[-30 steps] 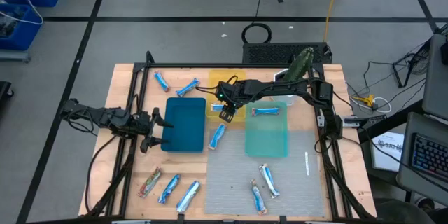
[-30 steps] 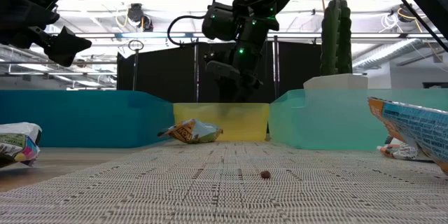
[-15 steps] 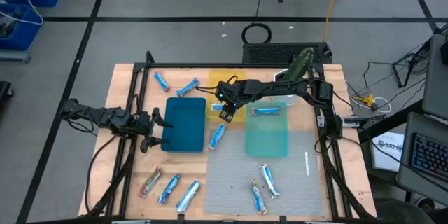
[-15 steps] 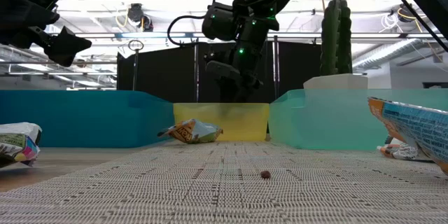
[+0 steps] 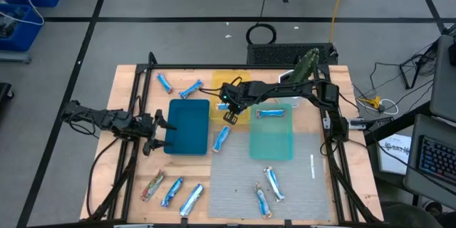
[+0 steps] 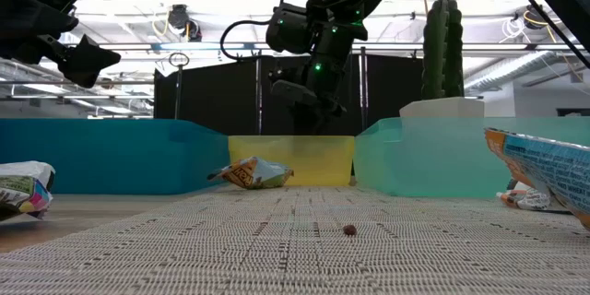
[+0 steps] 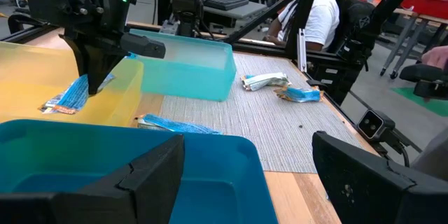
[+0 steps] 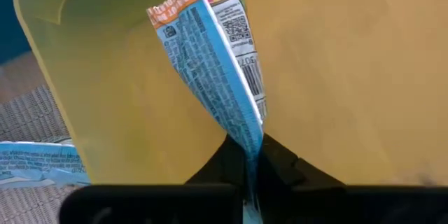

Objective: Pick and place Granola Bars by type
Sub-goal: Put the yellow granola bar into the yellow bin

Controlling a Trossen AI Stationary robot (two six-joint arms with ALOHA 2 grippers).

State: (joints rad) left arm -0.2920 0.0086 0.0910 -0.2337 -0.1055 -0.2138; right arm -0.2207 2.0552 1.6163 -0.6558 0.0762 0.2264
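— Right tool [image 5: 229,116]?
— Pressed together on one end of a blue-and-white bar [image 8: 222,77], hanging over the yellow tray [image 5: 216,90] near the counter's [image 5: 313,199] centre, slightly toward 12 o'clock. Seen from the right wrist, wrapper pinched between the dark fingers [image 8: 280,162], yellow floor behind it.
— Left tool [image 5: 158,130]?
— Spread wide, holding nothing, parked at 9 o'clock just beside the blue tray [image 5: 188,127].
— Other bars?
— One [image 5: 270,112] lying in the teal tray [image 5: 271,139], toward its 12 o'clock end. One [image 5: 221,137] on the counter between blue and teal trays. Two [image 5: 165,83] loose at 11 o'clock, beyond the blue tray. A row of three at 7 o'clock: one reddish-brown [image 5: 152,185], then two blue [image 5: 172,192]. Two more [image 5: 273,183] on the grey mat [image 5: 292,185] at 5 o'clock, side by side.
— Low view?
— A brownish wrapper [image 6: 251,173] in front of the yellow tray, right arm above it.
— Left wrist?
— Held bar dangling from the far tool over yellow, blue tray rim close up, a seated person [image 7: 315,21] beyond the counter.
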